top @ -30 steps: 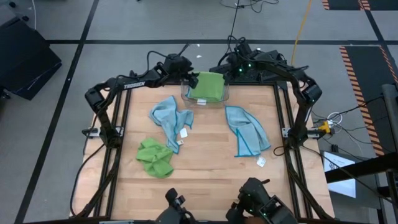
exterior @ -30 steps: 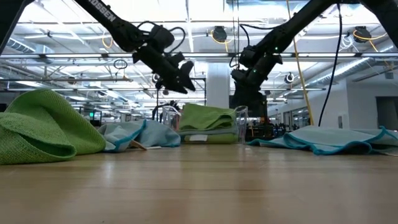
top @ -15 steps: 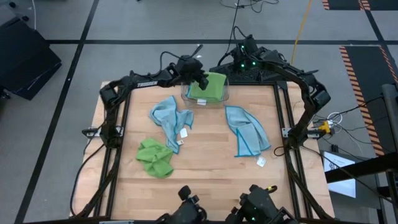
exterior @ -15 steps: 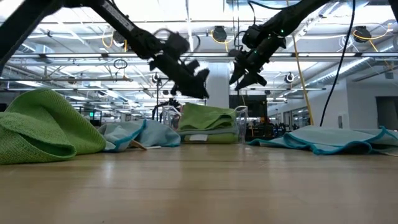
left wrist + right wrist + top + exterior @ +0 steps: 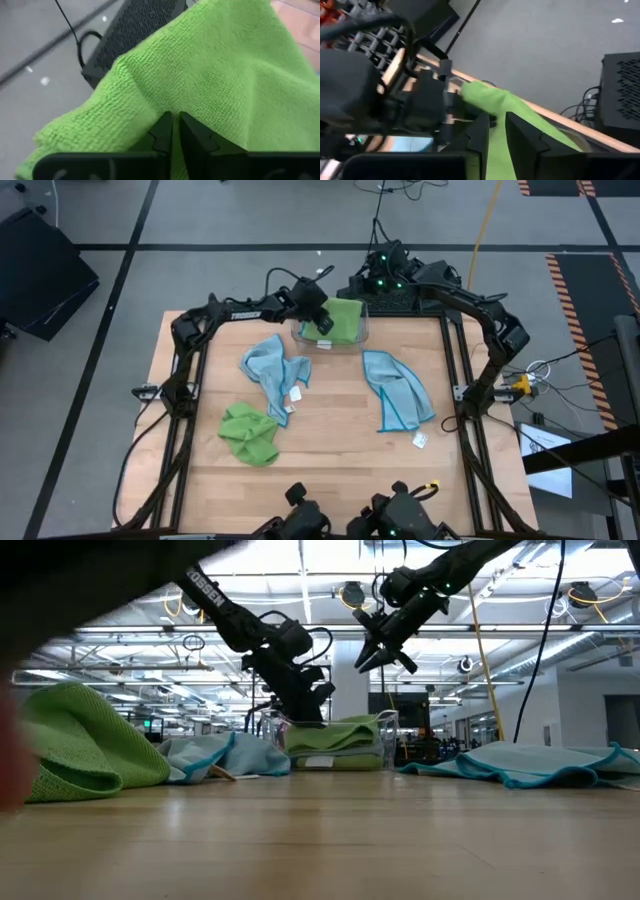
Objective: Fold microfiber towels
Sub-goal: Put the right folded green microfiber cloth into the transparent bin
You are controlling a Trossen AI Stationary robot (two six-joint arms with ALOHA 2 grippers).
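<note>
Folded green towel [image 5: 341,319], nubby microfiber, sits in the clear bin [image 5: 361,333] at the tabletop's [image 5: 330,460] far edge. Left gripper [image 5: 322,323] presses it, jaws nearly closed; right gripper [image 5: 372,652] above, jaws narrow.

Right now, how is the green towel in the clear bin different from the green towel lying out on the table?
The green towel in the bin sits flat and neatly folded inside the clear bin at the table's far edge; the green towel on the table is a crumpled heap near the left front. The left gripper is down at the binned one, while nothing touches the loose one. Both are the same lime green cloth.
</note>
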